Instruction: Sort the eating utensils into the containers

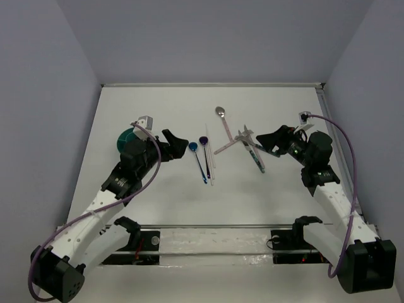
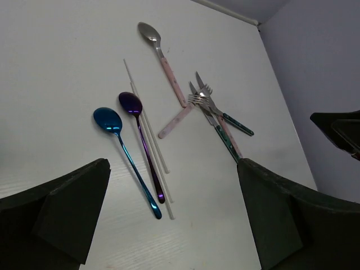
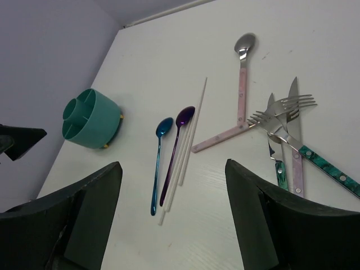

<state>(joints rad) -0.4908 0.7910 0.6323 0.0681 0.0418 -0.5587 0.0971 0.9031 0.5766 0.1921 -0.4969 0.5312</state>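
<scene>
From above, your left fingers [image 1: 172, 137] stand spread and empty just left of the blue spoon [image 1: 198, 163]. It lies on the surface with its bowl far and its handle toward the bases. The teal cup [image 1: 125, 136] sits behind that wrist.

In the left wrist view, the spoon's long axis runs forward between the fingers.

In the right wrist view, the right fingers [image 3: 73, 225] are also spread and empty, and are nearer the fork-and-knife pile [image 3: 287, 121].
</scene>
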